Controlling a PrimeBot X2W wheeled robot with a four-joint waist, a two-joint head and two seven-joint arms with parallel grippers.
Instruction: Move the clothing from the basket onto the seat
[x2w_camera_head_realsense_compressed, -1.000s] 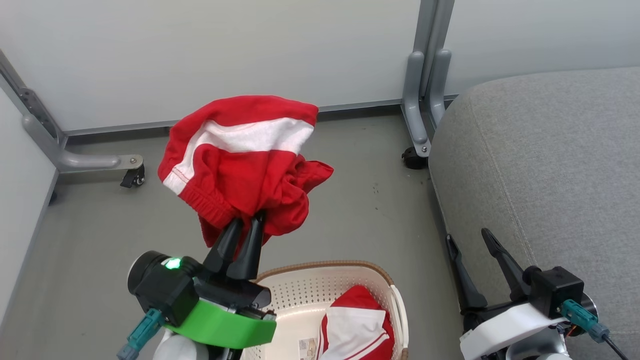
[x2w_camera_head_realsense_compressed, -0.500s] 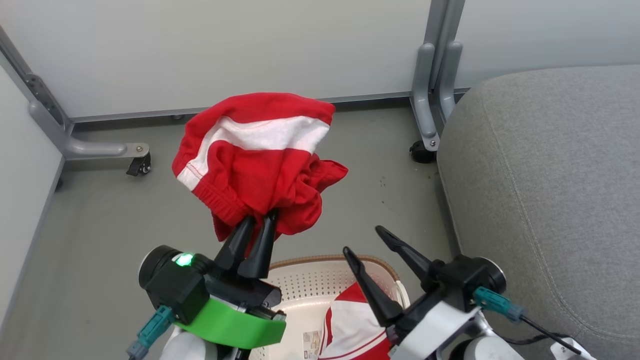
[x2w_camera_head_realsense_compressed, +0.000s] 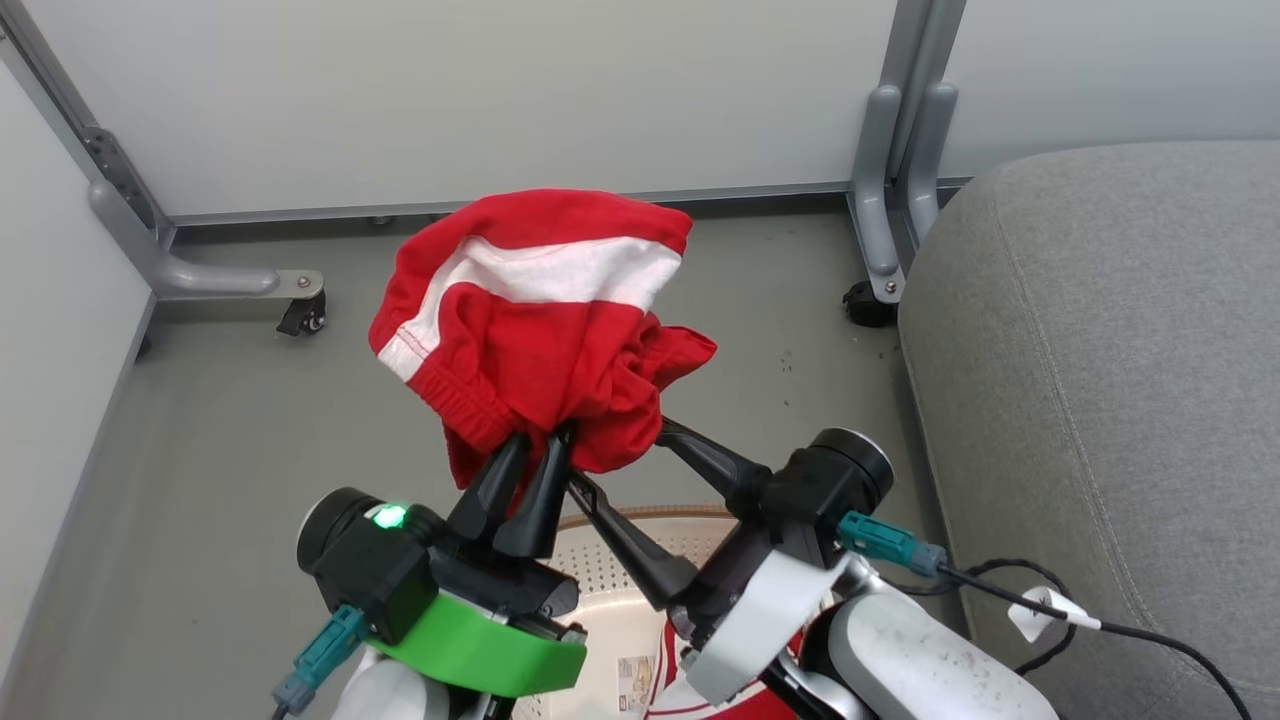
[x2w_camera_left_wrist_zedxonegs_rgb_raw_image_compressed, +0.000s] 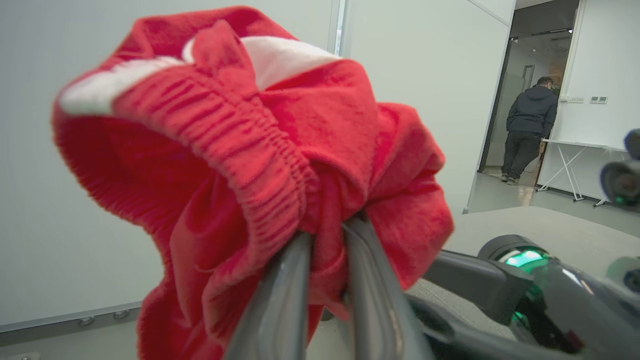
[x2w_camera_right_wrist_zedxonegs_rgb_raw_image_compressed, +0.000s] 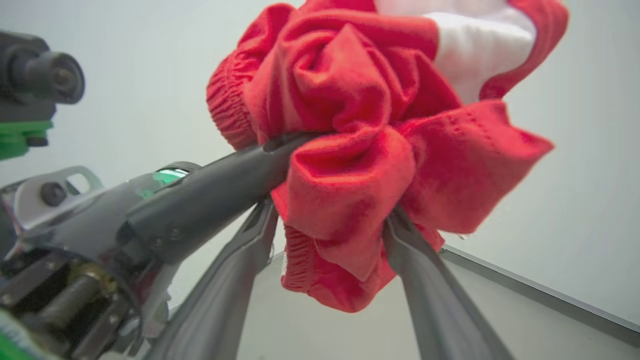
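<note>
Your right tool (x2w_camera_head_realsense_compressed: 620, 452) has swung in over the last second from beside the large grey upholstered seat cushion (x2w_camera_head_realsense_compressed: 1100, 350) to the middle. Its two long fingers now stand spread either side of the lower bunch of the soft red fabric garment with a white band (x2w_camera_head_realsense_compressed: 540, 310). It is released, not yet clenched: in the right wrist view the fabric hangs between the parted fingers. Your left tool (x2w_camera_head_realsense_compressed: 542, 440) has kept its grip throughout, clenched on a gathered fold by the elastic waistband. It holds the garment in the air above the grey floor (x2w_camera_head_realsense_compressed: 250, 450), well apart from the seat. The head camera has turned a little too, so the shift of the grey partition posts (x2w_camera_head_realsense_compressed: 890, 200) is no move of theirs.

I judge this a handover being set up, since your right arm is the one nearer the seat. Close the right tool before you loosen the left.

The cream-white perforated plastic basket (x2w_camera_head_realsense_compressed: 600, 565) sits below both tools, mostly hidden by them. Inside it you can see a paper label (x2w_camera_head_realsense_compressed: 635, 678) on the bottom and, just beside it, a sliver of a second red-and-white garment (x2w_camera_head_realsense_compressed: 665, 705). Neither piece is on the seat yet.
</note>
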